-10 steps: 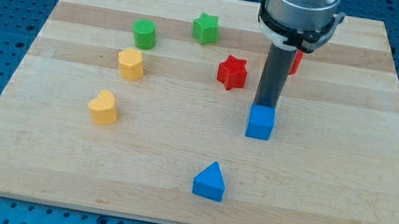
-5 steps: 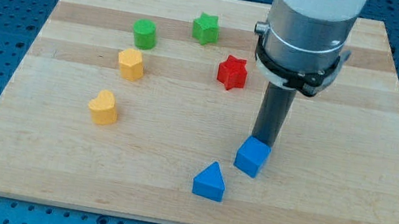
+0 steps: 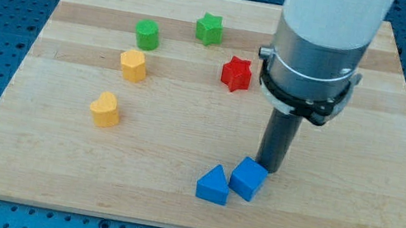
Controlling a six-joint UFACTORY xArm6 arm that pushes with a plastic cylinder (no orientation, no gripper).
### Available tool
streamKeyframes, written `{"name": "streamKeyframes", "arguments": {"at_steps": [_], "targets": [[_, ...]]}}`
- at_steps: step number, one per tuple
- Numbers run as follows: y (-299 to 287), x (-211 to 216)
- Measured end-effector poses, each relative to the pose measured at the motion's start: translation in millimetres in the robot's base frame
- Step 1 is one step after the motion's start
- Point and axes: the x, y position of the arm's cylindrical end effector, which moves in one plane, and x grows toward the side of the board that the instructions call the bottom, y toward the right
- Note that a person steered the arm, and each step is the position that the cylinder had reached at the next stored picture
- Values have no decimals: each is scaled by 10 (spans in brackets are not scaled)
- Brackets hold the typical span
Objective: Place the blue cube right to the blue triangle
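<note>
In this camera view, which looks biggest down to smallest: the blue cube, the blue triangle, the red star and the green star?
1. blue cube and blue triangle: alike, and nearest the camera, so unsure.
2. red star.
3. green star, only slightly smaller and farthest away.

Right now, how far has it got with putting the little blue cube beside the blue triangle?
Nearly there. The small blue cube already sits at the right side of the blue triangular block, apparently touching it. My tip is right behind the cube, at its upper right. What may remain is a small nudge to square it up.
</note>
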Motion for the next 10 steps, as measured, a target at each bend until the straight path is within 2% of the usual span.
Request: {"name": "streamKeyframes", "arguments": {"at_steps": [2,6,7,9,10], "targets": [[184,158],[-62,293],[-44,227],[21,-315],[-323,-516]]}}
